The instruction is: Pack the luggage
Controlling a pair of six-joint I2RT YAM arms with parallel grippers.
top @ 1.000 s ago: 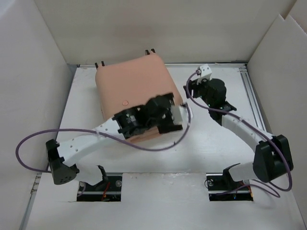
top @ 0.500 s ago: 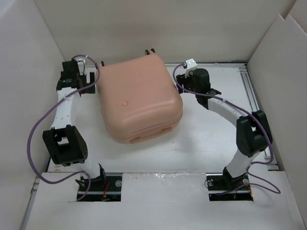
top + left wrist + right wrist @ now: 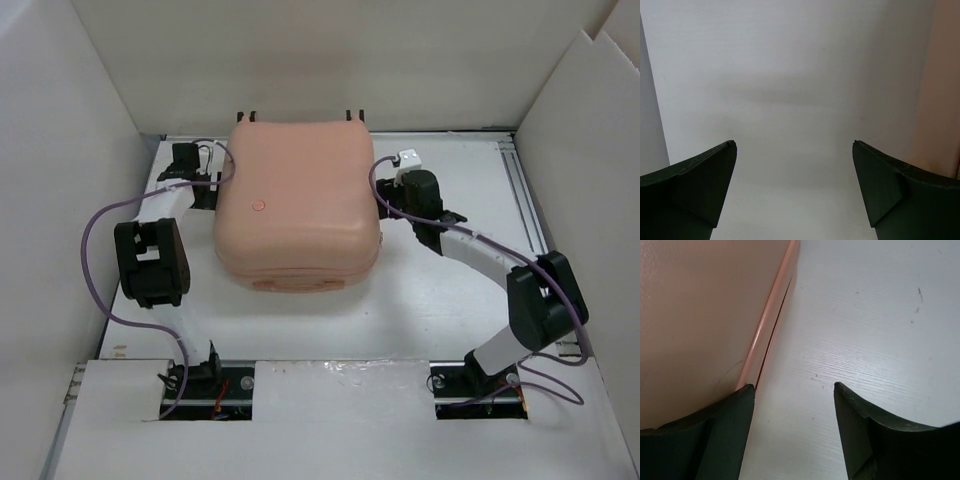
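Note:
The luggage (image 3: 296,208) is a closed pale pink hard-shell case lying flat at the back middle of the table, its wheels (image 3: 247,116) toward the back wall. My left gripper (image 3: 197,162) sits low beside its left side, jaws open wide with only white surface between them. In the left wrist view (image 3: 794,145) the pink shell (image 3: 946,75) shows at the right edge. My right gripper (image 3: 388,192) sits at the case's right side, open and holding nothing. In the right wrist view (image 3: 794,387) its left finger (image 3: 725,435) lies against the luggage (image 3: 700,315) at the seam.
White cardboard walls (image 3: 60,200) close in the table (image 3: 450,300) at left, back and right. Purple cables (image 3: 95,260) loop off both arms. A metal rail (image 3: 530,210) runs along the table's right edge.
The luggage has turned square to the table. My left arm has swung from above the case's front to its left side. The right gripper stays at the right side.

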